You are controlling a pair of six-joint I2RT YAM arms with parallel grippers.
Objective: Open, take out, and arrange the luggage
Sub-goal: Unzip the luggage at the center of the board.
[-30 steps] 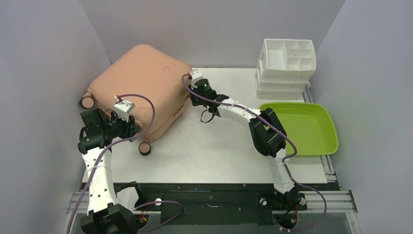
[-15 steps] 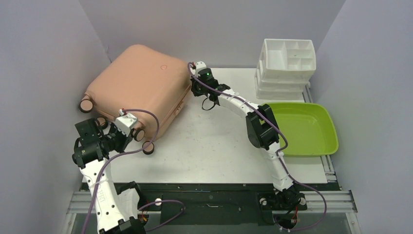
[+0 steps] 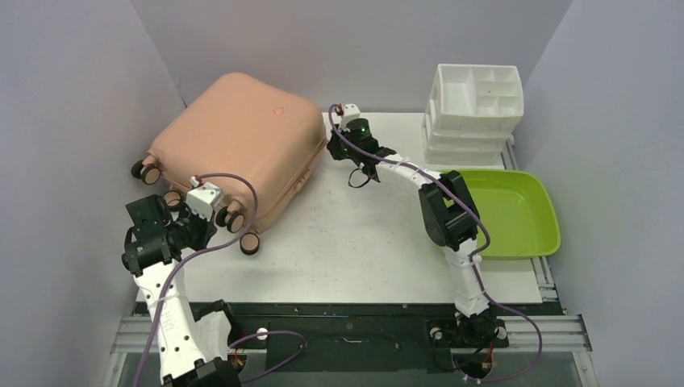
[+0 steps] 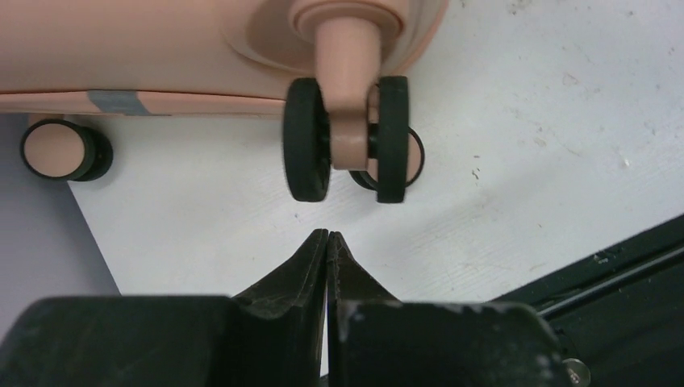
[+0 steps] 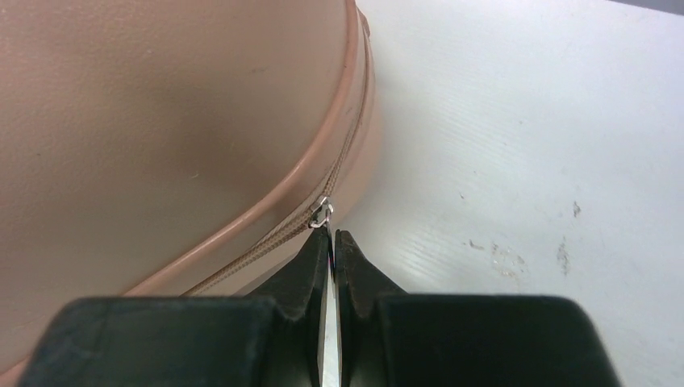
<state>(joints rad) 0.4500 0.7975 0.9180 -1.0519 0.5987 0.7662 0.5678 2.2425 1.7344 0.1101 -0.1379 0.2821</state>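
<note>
The salmon-pink luggage (image 3: 230, 145) lies flat and closed at the back left of the table. My right gripper (image 3: 331, 147) is at its far right corner. In the right wrist view it (image 5: 331, 234) is shut on the small metal zipper pull (image 5: 323, 211), which sits on the zipper line along the shell's edge (image 5: 161, 121). My left gripper (image 3: 214, 213) is shut and empty, just short of the near caster wheels (image 3: 232, 220). In the left wrist view its tips (image 4: 327, 235) point at a twin caster (image 4: 347, 137) and do not touch it.
A lime-green tray (image 3: 524, 238) lies at the right. White compartmented organizers (image 3: 476, 101) are stacked at the back right. Grey walls close in on the left, back and right. The table's near edge and a black rail run on the near side of my left gripper (image 4: 613, 266).
My right gripper moved right and farther back along the luggage edge, holding the zipper pull. The luggage shifted slightly. My left arm drew back from the luggage's side to its near wheels.
</note>
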